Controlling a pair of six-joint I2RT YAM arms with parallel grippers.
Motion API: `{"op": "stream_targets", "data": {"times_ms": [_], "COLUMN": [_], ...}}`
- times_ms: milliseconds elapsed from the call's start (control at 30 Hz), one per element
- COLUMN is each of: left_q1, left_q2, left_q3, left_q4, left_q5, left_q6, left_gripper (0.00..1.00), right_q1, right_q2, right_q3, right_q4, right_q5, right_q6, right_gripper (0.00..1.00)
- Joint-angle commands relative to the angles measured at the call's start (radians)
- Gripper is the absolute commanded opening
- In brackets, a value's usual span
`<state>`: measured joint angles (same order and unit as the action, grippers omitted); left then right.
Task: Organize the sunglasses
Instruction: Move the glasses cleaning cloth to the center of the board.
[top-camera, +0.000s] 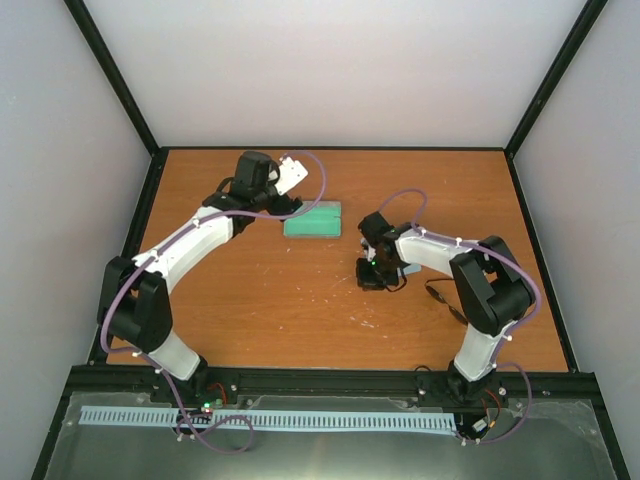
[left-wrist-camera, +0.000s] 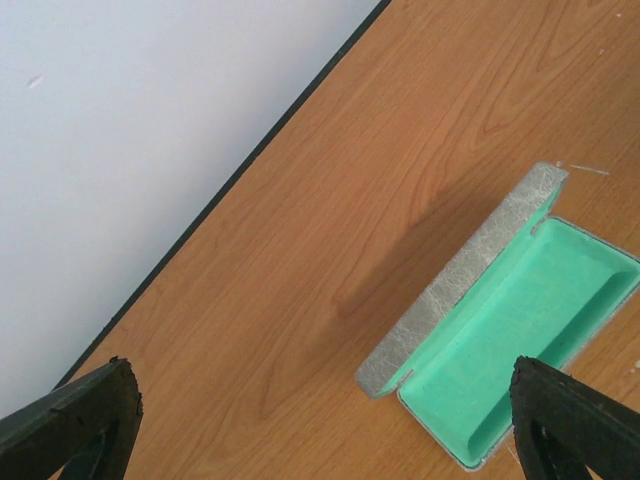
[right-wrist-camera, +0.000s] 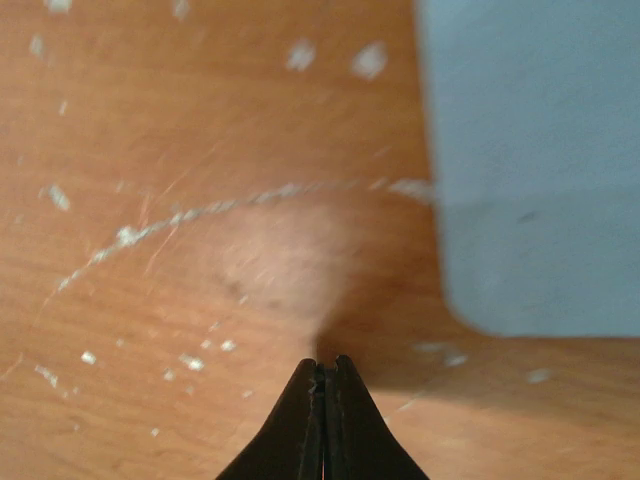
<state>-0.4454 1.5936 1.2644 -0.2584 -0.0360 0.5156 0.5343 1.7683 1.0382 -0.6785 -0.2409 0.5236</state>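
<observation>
The sunglasses (top-camera: 441, 294) show only in the top view, as a thin dark wire shape on the table beside my right arm's elbow, partly hidden by it. My right gripper (top-camera: 372, 275) (right-wrist-camera: 325, 366) is shut on nothing, its tips low over bare wood just left of a pale blue cloth (right-wrist-camera: 530, 170). My left gripper (top-camera: 279, 205) (left-wrist-camera: 320, 440) is open and empty, hovering at the left end of the open grey case (top-camera: 313, 220) (left-wrist-camera: 470, 270). The case's green lining (left-wrist-camera: 530, 320) faces up with nothing inside, and one finger (left-wrist-camera: 575, 420) overlaps its near corner in that view.
The cloth (top-camera: 411, 270) lies mostly under my right forearm. A black frame rail (left-wrist-camera: 250, 150) and pale wall run along the table's far-left edge. White scratches (right-wrist-camera: 200, 212) mark the wood near my right gripper.
</observation>
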Motion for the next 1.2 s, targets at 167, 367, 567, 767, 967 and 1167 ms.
{"op": "stream_targets", "data": {"times_ms": [167, 367, 567, 767, 967, 1167], "left_q1": [-0.004, -0.004, -0.004, -0.004, -0.004, -0.003], "left_q2": [-0.069, -0.053, -0.037, -0.032, -0.026, -0.015], "left_q3": [-0.038, -0.004, 0.016, 0.021, 0.017, 0.019], "left_q4": [0.024, 0.015, 0.011, -0.004, -0.003, 0.005], "left_q5": [0.016, -0.006, -0.033, -0.038, -0.028, -0.009], "left_q6": [-0.059, -0.070, -0.081, -0.093, -0.097, -0.094], "left_gripper": [0.99, 0.99, 0.99, 0.99, 0.99, 0.99], "right_q1": [0.092, -0.039, -0.086, -0.086, -0.070, 0.001], "right_q2": [-0.157, -0.191, -0.062, 0.012, -0.010, 0.011], "right_q3": [-0.017, 0.017, 0.065, 0.057, -0.015, -0.051], "right_q4": [-0.029, -0.017, 0.007, 0.029, 0.017, 0.019], "right_q5": [0.140, 0.251, 0.239, 0.196, 0.159, 0.120], "right_q6": [0.080, 0.007, -0.093, -0.111, -0.100, -0.084], "right_gripper": [0.03, 0.03, 0.03, 0.03, 0.03, 0.03]}}
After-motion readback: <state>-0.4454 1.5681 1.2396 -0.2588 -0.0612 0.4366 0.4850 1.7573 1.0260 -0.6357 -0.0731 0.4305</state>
